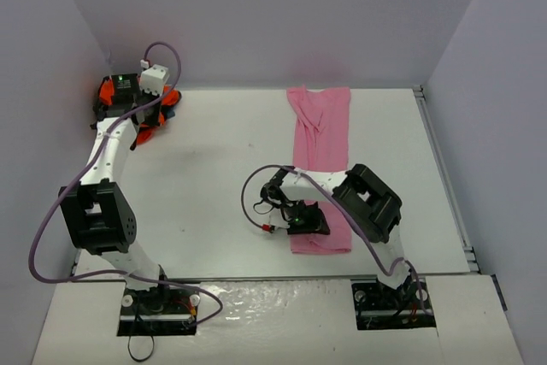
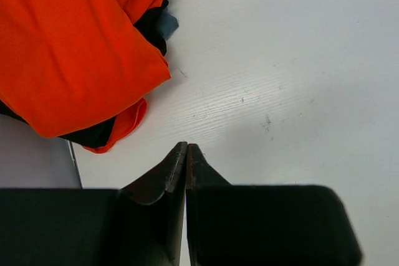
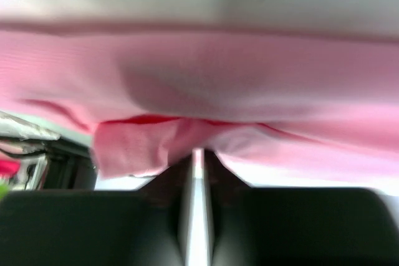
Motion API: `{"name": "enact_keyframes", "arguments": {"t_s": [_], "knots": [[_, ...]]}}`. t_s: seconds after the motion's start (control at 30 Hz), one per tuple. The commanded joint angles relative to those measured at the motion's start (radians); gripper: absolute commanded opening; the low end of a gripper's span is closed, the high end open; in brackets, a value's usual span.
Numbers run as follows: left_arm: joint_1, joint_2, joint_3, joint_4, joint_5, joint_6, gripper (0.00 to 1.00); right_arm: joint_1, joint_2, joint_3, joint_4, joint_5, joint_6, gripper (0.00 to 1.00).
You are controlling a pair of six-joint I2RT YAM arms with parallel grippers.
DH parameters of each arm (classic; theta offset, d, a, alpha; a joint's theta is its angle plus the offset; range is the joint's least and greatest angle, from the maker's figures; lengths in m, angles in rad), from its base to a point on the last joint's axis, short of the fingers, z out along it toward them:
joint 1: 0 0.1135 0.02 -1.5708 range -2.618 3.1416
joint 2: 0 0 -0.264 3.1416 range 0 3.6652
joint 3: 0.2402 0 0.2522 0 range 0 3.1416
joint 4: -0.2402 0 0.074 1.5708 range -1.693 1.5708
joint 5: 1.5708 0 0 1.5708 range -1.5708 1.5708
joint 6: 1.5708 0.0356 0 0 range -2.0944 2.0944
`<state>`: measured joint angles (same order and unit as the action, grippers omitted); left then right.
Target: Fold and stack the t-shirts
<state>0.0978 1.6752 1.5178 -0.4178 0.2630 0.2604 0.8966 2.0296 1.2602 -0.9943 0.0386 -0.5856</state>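
Pink cloth dominates the overhead view: the pink t-shirt (image 1: 320, 138) lies as a long narrow strip on the tabletop (image 1: 214, 177), running from 12 o'clock down toward 5. My right claw (image 1: 306, 221) sits at the strip's near end, on its left edge. The left arm (image 1: 107, 156) reaches out to the 10 o'clock corner, where the orange t-shirt (image 1: 171, 100) is heaped.

Left wrist view: the left claw (image 2: 186, 154) is closed tip to tip with nothing in it, over bare tabletop. The orange t-shirt fills the 10 o'clock part of the frame, bunched, with the dark t-shirt (image 2: 153, 26) poking out from under its folds.

Right wrist view, blurred: the fingertips are nearly together and a bunched lip of pink cloth is pinched between them, the rest spread across the frame above.

My worry is that pinch — it looks shallow, so a quick pull could let the hem slip out, or lift only one layer and undo the lengthwise fold. The orange and dark shirts are tangled, so grabbing one may drag the other.
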Motion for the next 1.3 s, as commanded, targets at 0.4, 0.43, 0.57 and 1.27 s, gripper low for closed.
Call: {"name": "enact_keyframes", "arguments": {"t_s": [0.4,0.43,0.57,1.27], "knots": [[-0.152,-0.104,0.022,-0.039,0.182,0.095,0.28,-0.002,-0.261,0.341,0.088,0.13,0.055,0.4],[-0.17,-0.109,0.01,-0.046,0.204,0.11,0.32,-0.03,-0.276,0.331,0.112,0.178,0.065,0.42],[-0.273,-0.117,-0.025,-0.064,0.202,0.167,0.35,-0.222,-0.305,0.293,0.184,0.299,0.059,0.47],[-0.776,-0.071,-0.085,-0.303,0.115,0.376,0.45,-0.718,-0.088,0.491,0.423,0.304,0.216,0.41]]}}
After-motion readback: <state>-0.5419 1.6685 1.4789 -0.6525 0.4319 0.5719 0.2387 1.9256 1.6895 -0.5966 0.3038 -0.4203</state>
